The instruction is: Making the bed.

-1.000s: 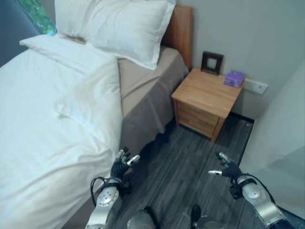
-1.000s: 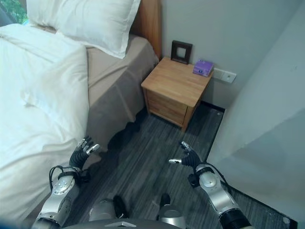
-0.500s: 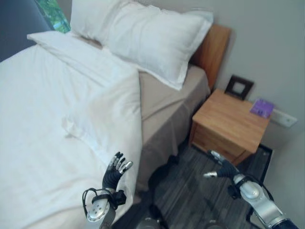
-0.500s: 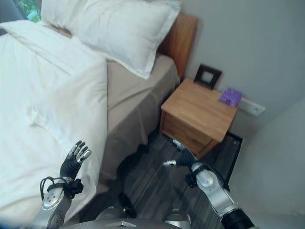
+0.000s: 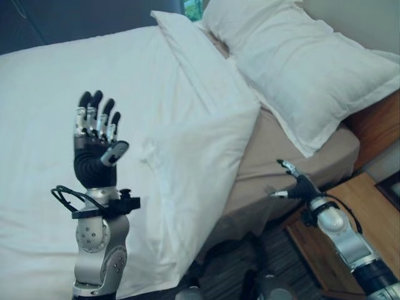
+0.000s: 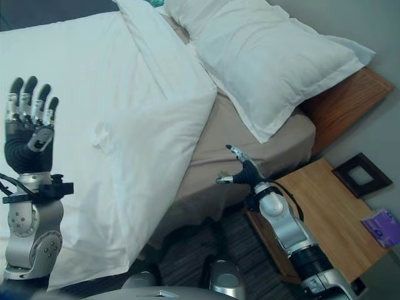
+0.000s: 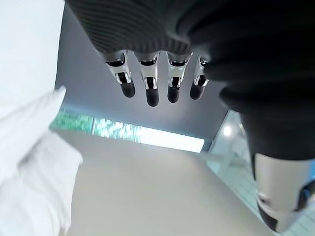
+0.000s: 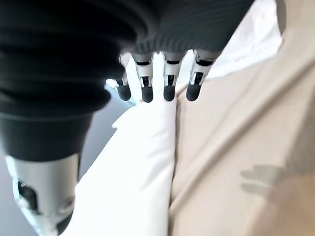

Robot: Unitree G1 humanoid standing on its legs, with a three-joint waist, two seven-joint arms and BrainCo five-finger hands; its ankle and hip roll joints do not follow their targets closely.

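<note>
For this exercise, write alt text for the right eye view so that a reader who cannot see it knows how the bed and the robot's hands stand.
A white duvet covers most of the bed, its near corner folded back off a beige sheet, with a white pillow at the wooden headboard. The left hand is raised open above the duvet; the right hand is open beside the mattress, near a wooden nightstand.

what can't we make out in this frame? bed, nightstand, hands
- Duvet: its foot runs off the head views' edges.
- Sheet: hidden under the duvet and pillow except for a beige strip.
- Headboard: the pillow covers all but one corner.
- Nightstand: the right hand and its arm cover the front; any drawer cannot be told.
- Purple item: too small to identify, cut by the edge.
- Left hand: raised, fingers straight, touching nothing.
</note>
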